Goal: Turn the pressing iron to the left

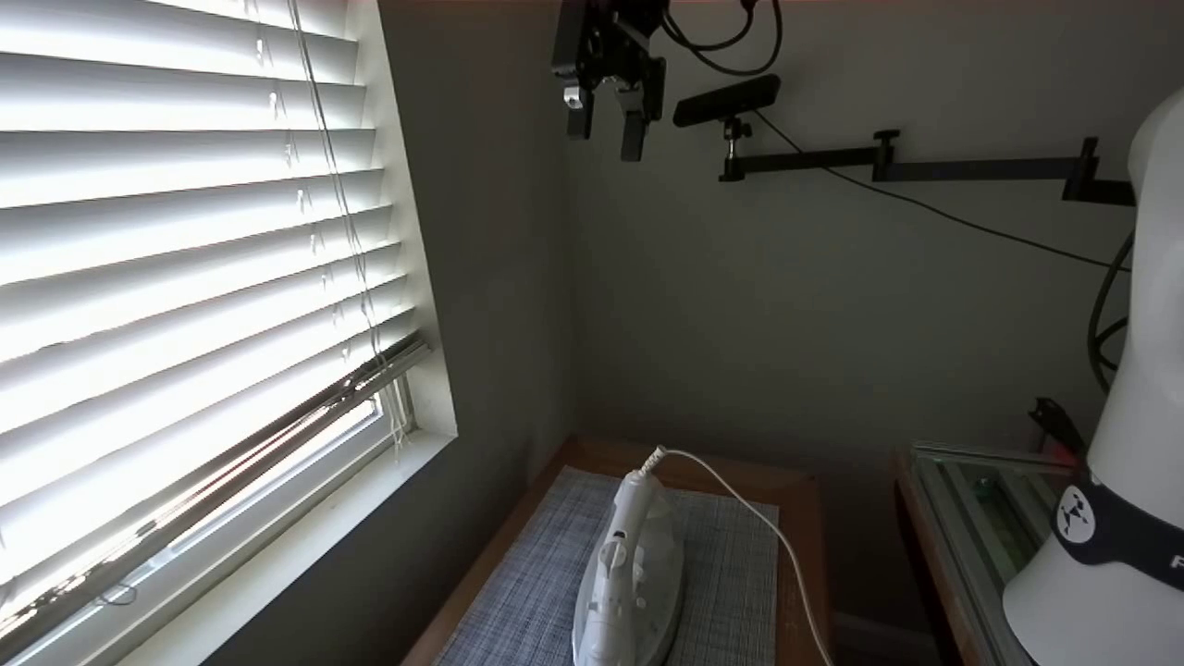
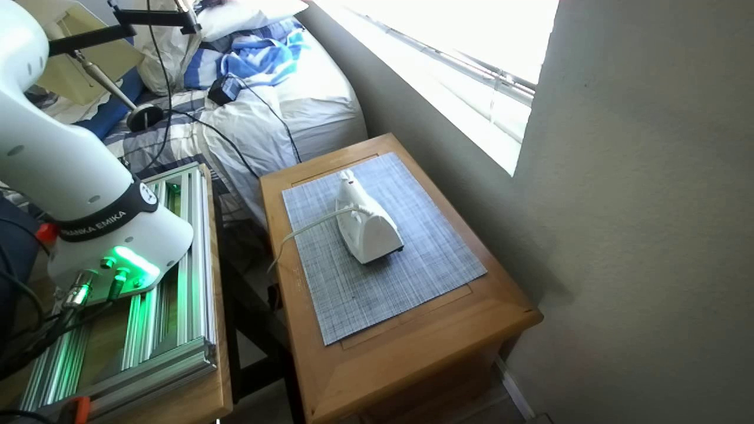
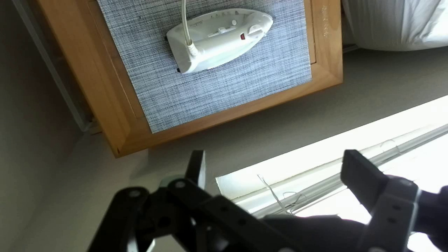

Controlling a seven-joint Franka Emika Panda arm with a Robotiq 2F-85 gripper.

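Note:
The white pressing iron (image 1: 612, 578) lies flat on its soleplate on a grey woven mat (image 1: 731, 555). It also shows in an exterior view (image 2: 366, 229) and at the top of the wrist view (image 3: 224, 45), where its nose points right. Its thin white cord (image 1: 782, 532) leaves the heel and runs over the table's side edge. My gripper (image 1: 606, 143) hangs high above the table, fingers down, well apart from the iron. In the wrist view the gripper (image 3: 274, 157) has its fingers wide apart with nothing between them. It is out of view in an exterior view.
The mat lies on a small wooden table (image 2: 406, 365) against the wall. A window with blinds (image 1: 185, 231) and a sill (image 1: 305, 546) runs along one side. A camera on a black bracket (image 1: 726, 100) is near the gripper. A bed (image 2: 318, 112) stands beyond the table.

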